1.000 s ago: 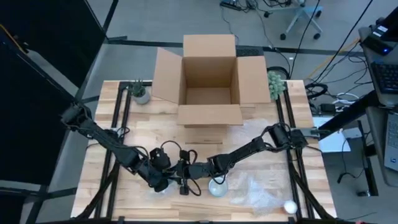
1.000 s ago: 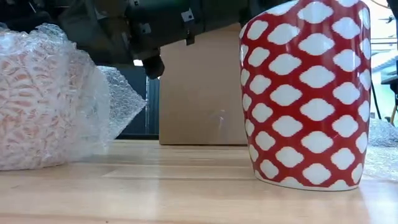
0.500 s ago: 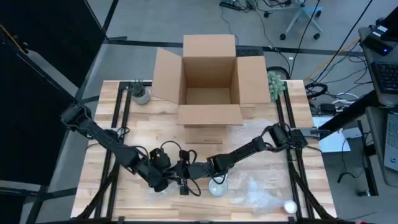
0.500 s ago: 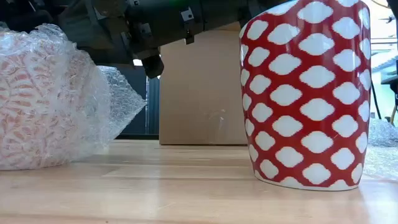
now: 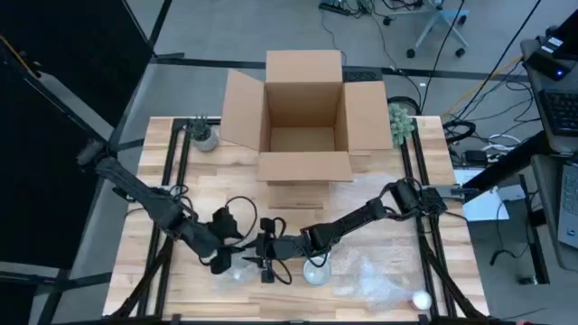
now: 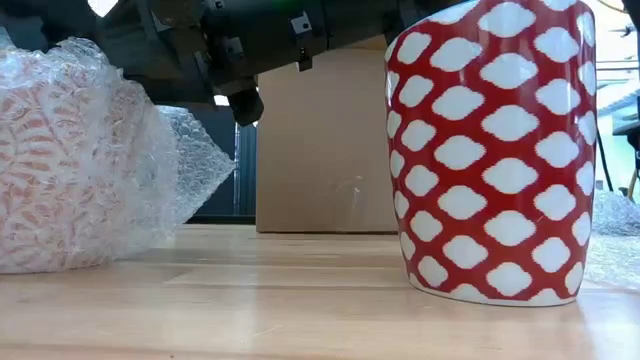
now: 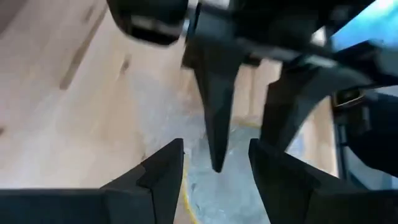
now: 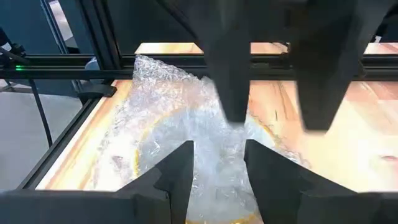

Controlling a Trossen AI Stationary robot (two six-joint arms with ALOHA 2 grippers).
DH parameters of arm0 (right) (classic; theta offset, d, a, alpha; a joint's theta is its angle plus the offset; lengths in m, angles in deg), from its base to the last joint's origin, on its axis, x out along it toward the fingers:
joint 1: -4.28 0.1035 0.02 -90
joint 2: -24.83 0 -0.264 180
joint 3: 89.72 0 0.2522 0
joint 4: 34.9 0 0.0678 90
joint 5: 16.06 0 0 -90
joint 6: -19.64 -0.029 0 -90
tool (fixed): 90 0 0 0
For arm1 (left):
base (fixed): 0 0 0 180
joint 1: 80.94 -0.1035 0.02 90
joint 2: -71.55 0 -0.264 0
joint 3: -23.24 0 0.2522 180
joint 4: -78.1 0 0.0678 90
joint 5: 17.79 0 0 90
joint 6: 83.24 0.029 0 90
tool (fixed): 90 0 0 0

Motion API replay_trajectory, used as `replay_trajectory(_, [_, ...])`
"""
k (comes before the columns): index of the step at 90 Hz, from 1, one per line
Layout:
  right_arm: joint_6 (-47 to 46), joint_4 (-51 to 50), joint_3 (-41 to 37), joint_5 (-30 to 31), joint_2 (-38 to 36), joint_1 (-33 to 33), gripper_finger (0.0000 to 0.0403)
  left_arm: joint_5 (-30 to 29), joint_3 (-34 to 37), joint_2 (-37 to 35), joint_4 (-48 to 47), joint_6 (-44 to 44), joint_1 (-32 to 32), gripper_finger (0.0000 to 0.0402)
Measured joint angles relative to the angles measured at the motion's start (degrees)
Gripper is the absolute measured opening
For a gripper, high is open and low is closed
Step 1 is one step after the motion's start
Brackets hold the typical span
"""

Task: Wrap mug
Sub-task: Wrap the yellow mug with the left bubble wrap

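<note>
The two grippers meet nose to nose near the table's [image 5: 135, 275] front edge, and the bubble-wrapped bundle [image 6: 70, 160] sits on the wood directly under the gap between them. A red-and-white pattern shows faintly through its film, so it appears to be a mug that is already covered. The left gripper [image 5: 219, 262] hangs over the bundle's left side with its fingers parted and nothing between them. The right gripper [image 5: 265, 262] faces it from the other side, likewise spread to a moderate width and empty, with crumpled wrap visible through the gap in its wrist view. Neither pair of fingers can be seen pinching the film. The bare mug [image 6: 495, 150] stands upright on its base just to the right of the bundle, apart from it and beneath the right forearm — so the right arm is the nearer one to it. A loose sheet of bubble wrap [image 5: 379, 278] lies further right, beyond that mug. If the next step is to wrap the bare mug, I judge the right gripper has the shorter trip — both mug and sheet lie on its side. The open cardboard box [image 5: 302, 122] waits at the far edge.
</note>
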Motion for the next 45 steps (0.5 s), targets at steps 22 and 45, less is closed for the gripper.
replay_trajectory(22, [-0.01, 0.06, 0.00, 0.02, 0.01, 0.00, 0.0132, -0.01, -0.09, -2.61, -0.03, 4.21, 0.04, 0.0171])
replay_trajectory(45, [0.01, 0.26, -0.04, 0.02, 0.01, 0.00, 0.0132, 8.31, -0.09, -2.70, 3.93, 4.42, 1.68, 0.0171])
